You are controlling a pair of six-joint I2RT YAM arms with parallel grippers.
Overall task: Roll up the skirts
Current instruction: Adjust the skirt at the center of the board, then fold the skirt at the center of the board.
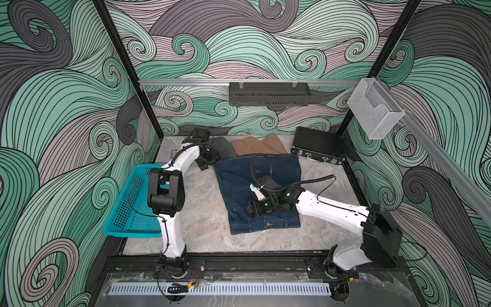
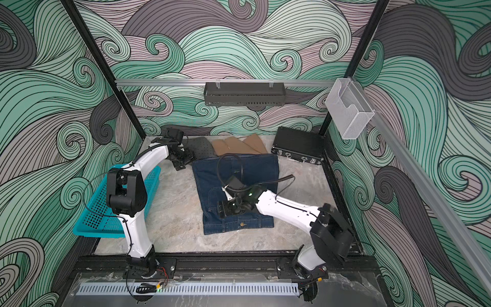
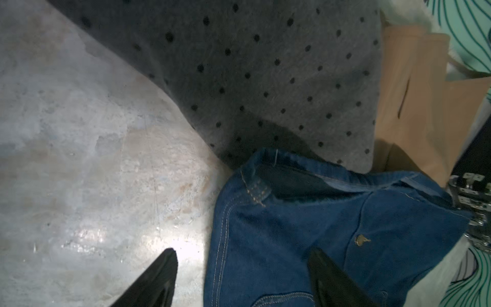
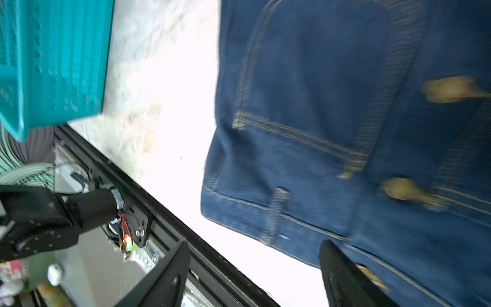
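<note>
A dark blue denim skirt (image 1: 233, 180) lies flat mid-table, buttoned waistband toward the front rail. Behind it lie a tan-brown skirt (image 1: 259, 146) and a dark grey dotted skirt (image 1: 224, 147), both partly under the denim's far edge. My left gripper (image 1: 208, 160) hangs open over the denim's far left corner; in the left wrist view (image 3: 243, 255) one fingertip is over bare table, the other over denim (image 3: 292, 212). My right gripper (image 1: 252, 208) is open above the denim's near part, and in the right wrist view (image 4: 255, 247) it holds nothing, the waistband (image 4: 305, 164) beside it.
A teal perforated basket (image 1: 132, 202) sits at the left table edge beside the left arm. A black hard case (image 1: 318, 148) stands at the back right corner. A black rack (image 1: 268, 93) and a clear holder (image 1: 374, 109) hang on the walls. Bare marble table (image 1: 202, 218) lies left of the denim.
</note>
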